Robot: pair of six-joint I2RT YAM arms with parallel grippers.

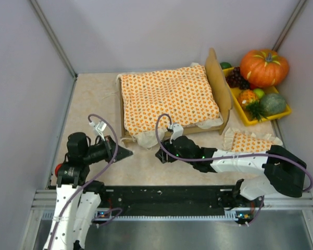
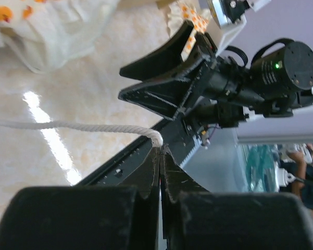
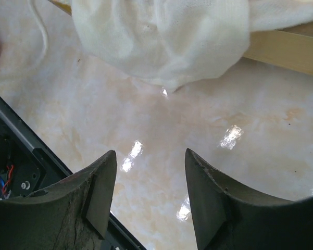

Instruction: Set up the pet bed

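Your left gripper (image 2: 159,148) is pinched shut on a white cord (image 2: 94,126). Your right gripper (image 3: 150,156) gapes wide, the pet bed (image 1: 217,78) just ahead of it, bedspread (image 1: 169,96) already draped. Next, probably tuck the corner hanging before it.

Marbled table (image 1: 94,99), pet bed (image 1: 217,78), ruffled pillow (image 1: 250,141), yellow fruit tray (image 1: 271,117), white cord (image 2: 67,126)

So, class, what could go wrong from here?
The left gripper is shut on a white cord; if it runs to the pet bed, a pull might drag the frame askew. The open right gripper hangs near the bedspread ruffle and might snag it. The right arm could sweep the pillow.
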